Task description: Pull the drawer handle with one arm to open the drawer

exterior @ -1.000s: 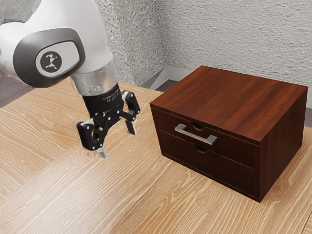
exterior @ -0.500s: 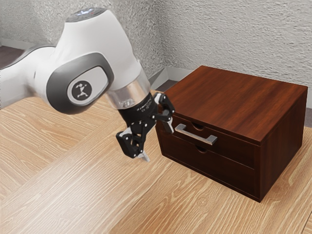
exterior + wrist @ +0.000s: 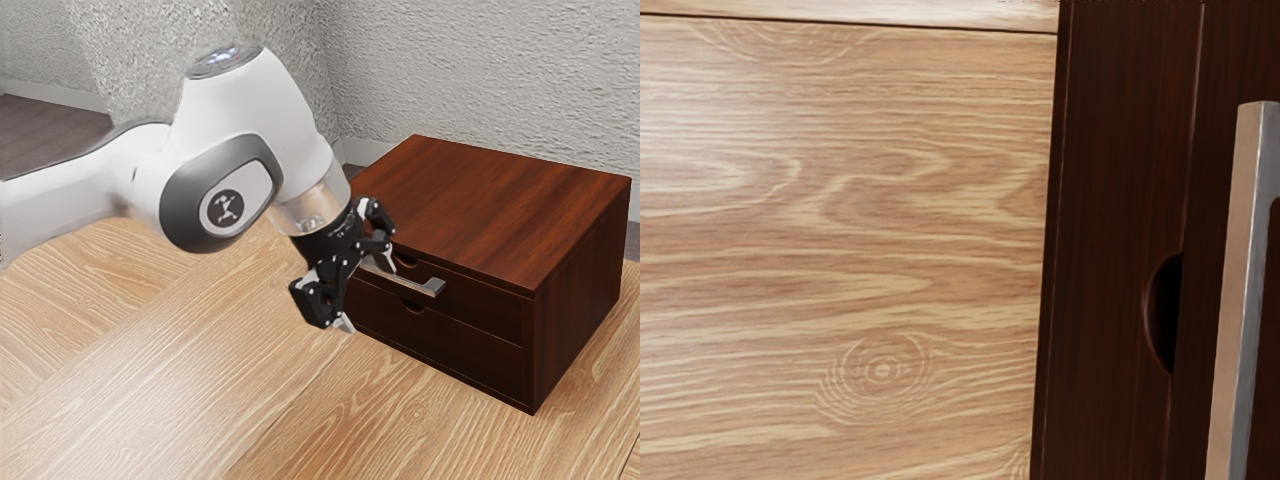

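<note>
My gripper (image 3: 365, 291) hangs with its fingers (image 3: 322, 300) spread apart, holding nothing, tilted in front of the cabinet (image 3: 480, 200). The upper finger is at the exterior view's left end of the handle (image 3: 408, 277); I cannot tell whether it touches. The lower one is just above the table (image 3: 150, 380). The handle sits on the top drawer (image 3: 460, 295), whose front lies flush with the cabinet. From my wrist, the handle (image 3: 1245, 300) runs beside a notch in the dark front.
</note>
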You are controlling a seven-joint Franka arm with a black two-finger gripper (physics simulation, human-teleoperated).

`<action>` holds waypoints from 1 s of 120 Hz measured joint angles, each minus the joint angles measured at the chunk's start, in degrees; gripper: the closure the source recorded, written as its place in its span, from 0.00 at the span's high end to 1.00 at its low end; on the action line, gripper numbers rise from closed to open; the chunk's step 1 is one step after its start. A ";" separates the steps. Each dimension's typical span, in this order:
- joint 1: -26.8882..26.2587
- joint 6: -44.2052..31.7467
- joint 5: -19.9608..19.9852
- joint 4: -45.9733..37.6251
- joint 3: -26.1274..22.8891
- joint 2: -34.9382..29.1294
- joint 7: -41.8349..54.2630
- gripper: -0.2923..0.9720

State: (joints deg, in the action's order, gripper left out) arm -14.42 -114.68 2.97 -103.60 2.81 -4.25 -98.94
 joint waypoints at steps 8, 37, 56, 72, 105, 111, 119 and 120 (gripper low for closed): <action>0.28 -0.73 -0.03 0.09 0.00 0.61 -0.07 0.77; 0.54 -2.24 -0.49 0.44 0.08 1.62 -0.08 0.77; 1.35 -2.59 -0.57 1.55 0.25 3.04 0.32 0.77; 1.81 -2.75 -0.32 1.62 0.88 3.37 0.35 0.77; 4.36 -2.87 -1.36 3.37 0.49 5.09 1.37 0.77; 4.97 -2.88 -2.04 3.43 0.12 5.14 1.82 0.77; 6.08 -2.89 -3.06 3.45 -0.83 5.07 2.93 0.77; 6.22 -2.89 -3.15 3.44 -0.96 5.05 3.07 0.77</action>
State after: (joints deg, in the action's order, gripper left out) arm -8.20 -117.57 -0.18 -100.16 1.85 0.80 -95.87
